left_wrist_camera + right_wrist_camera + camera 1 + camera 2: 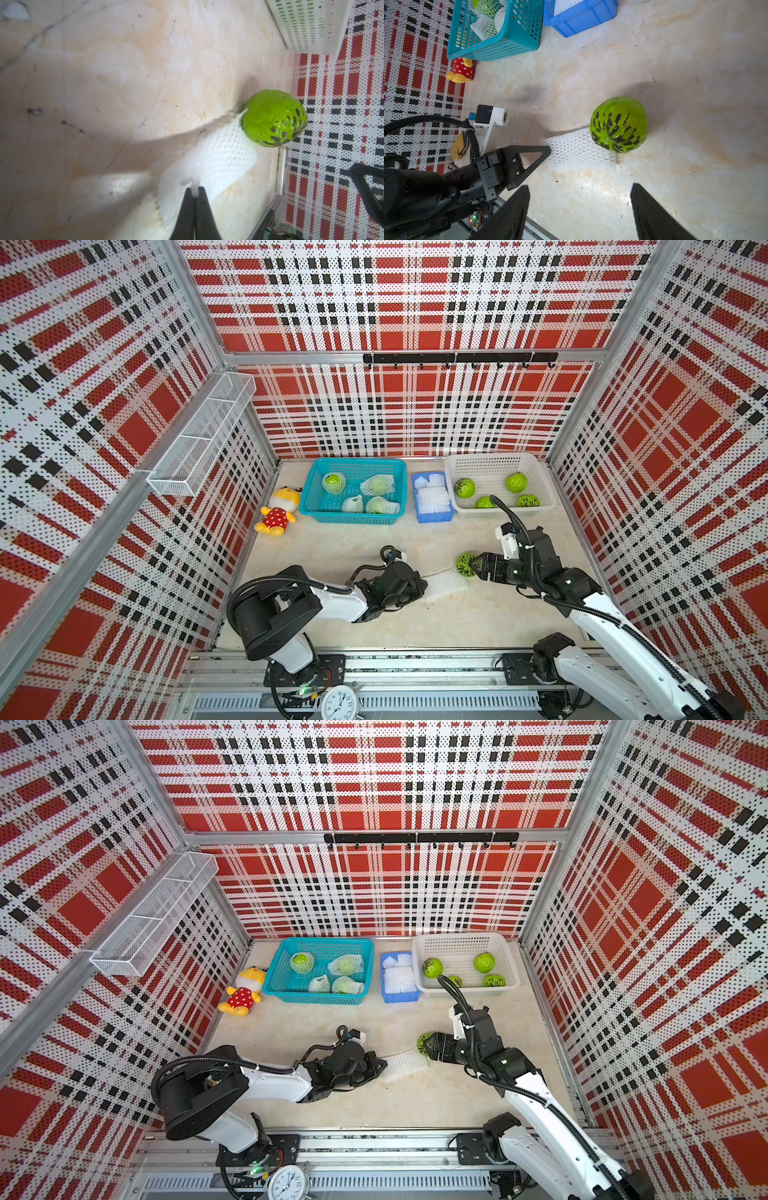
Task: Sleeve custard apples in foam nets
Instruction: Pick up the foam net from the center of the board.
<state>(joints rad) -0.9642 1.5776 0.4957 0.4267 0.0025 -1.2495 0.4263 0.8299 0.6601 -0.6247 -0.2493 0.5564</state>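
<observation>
**Hidden or unclear.** In both top views the right gripper is covering part of the loose custard apple. The right arm's cable is crossing one fruit in the white basket. The frame edge is cutting off the clock. The nets stacked in the blue bin are lying too close together to count.

**Counts.** Four bare custard apples are sitting in the white basket and four sleeved fruits in the teal basket. One bare apple is resting on the tabletop, touching the end of a single flat foam net.

**Jaws.** The left gripper is pinching the net's opposite edge, jaws closed on it. The right gripper's jaws are standing wide apart and gripping nothing, with the apple lying just ahead of them.

**Surroundings.** A plush toy is lying beside the teal basket.
</observation>
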